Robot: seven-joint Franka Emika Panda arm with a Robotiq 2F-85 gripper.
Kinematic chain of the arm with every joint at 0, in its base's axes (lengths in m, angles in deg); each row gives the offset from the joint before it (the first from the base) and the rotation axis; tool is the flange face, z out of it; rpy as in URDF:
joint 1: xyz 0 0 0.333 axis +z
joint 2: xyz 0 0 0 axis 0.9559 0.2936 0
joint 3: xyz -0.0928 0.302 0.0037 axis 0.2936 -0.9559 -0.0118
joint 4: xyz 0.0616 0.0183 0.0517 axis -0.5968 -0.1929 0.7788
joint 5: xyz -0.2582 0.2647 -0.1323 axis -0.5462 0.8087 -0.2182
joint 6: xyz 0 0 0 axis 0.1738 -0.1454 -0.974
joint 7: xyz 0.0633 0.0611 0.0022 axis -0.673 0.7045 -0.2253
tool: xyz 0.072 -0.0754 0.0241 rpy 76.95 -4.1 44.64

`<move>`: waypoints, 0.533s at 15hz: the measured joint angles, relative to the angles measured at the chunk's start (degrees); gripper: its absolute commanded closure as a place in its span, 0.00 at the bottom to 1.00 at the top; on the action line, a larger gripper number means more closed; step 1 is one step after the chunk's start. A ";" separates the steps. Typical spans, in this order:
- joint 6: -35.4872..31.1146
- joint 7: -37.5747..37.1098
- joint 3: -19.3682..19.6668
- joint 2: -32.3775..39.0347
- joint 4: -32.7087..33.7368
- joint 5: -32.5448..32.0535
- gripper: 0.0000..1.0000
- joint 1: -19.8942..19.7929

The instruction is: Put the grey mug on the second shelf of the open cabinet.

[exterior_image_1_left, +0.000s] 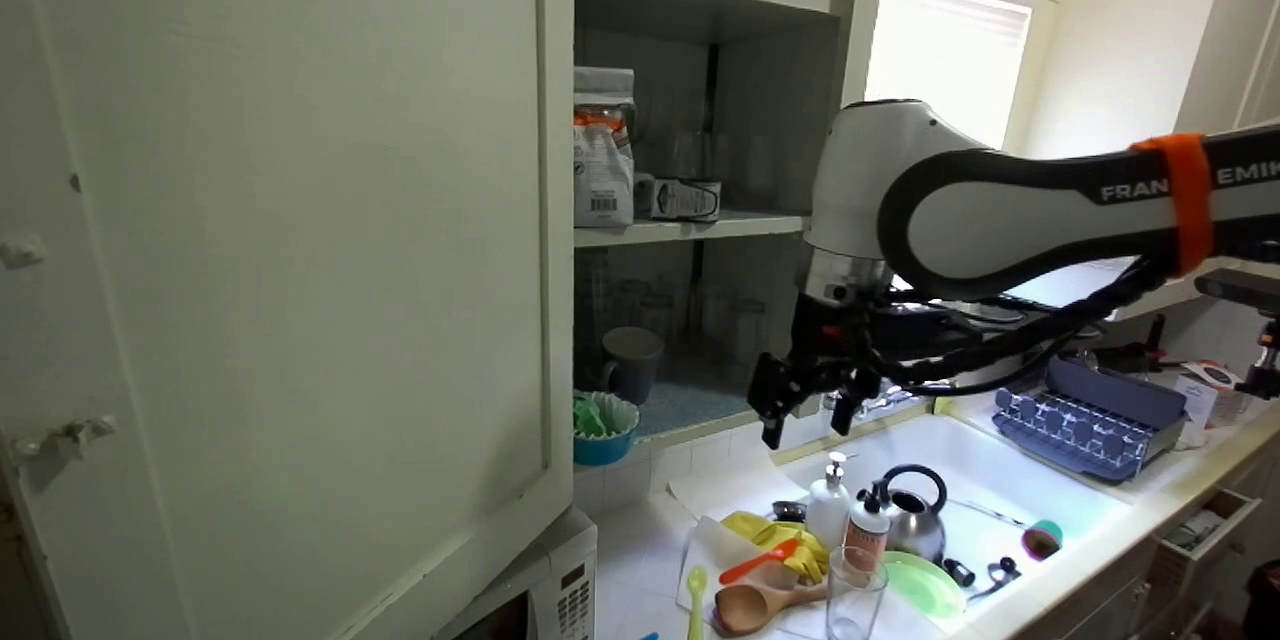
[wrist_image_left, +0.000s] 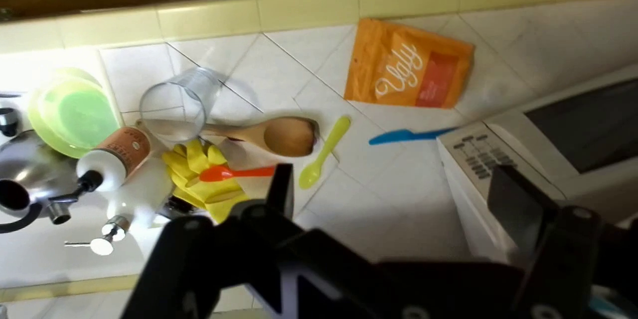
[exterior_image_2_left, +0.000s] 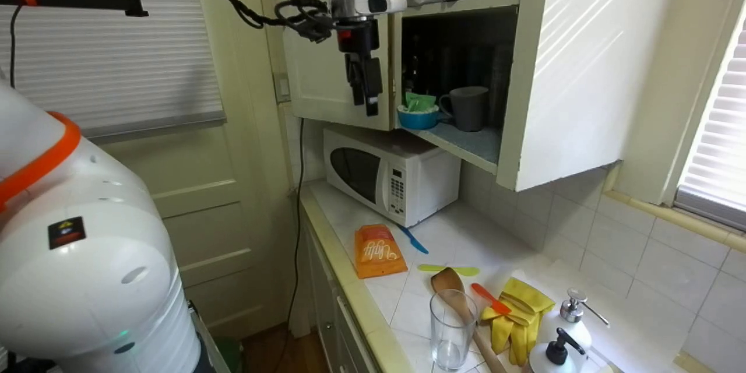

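Inside cabinet (exterior_image_2_left: pixel 527 76), grey mug (exterior_image_2_left: pixel 471 109) upright, handle (exterior_image_2_left: pixel 442 105) toward blue bowl (exterior_image_2_left: pixel 417 120)

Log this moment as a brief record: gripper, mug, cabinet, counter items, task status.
Gripper: open, holding nothing, above the counter
Grey mug: upright on the lowest visible shelf, beside a blue bowl
Cabinet: open
Counter items: orange pouch, blue knife, wooden spoon, yellow gloves, clear glass
Task status: unclear which shelf counts as second
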 measured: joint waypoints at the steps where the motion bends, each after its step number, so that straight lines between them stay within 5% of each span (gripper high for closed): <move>1: -3.76 -1.55 -0.05 1.14 0.13 0.58 0.00 0.05; 4: -16.61 -6.26 -1.15 2.95 -0.88 0.65 0.00 0.24; 8: -17.64 -6.54 -1.01 3.22 -1.02 0.51 0.00 0.39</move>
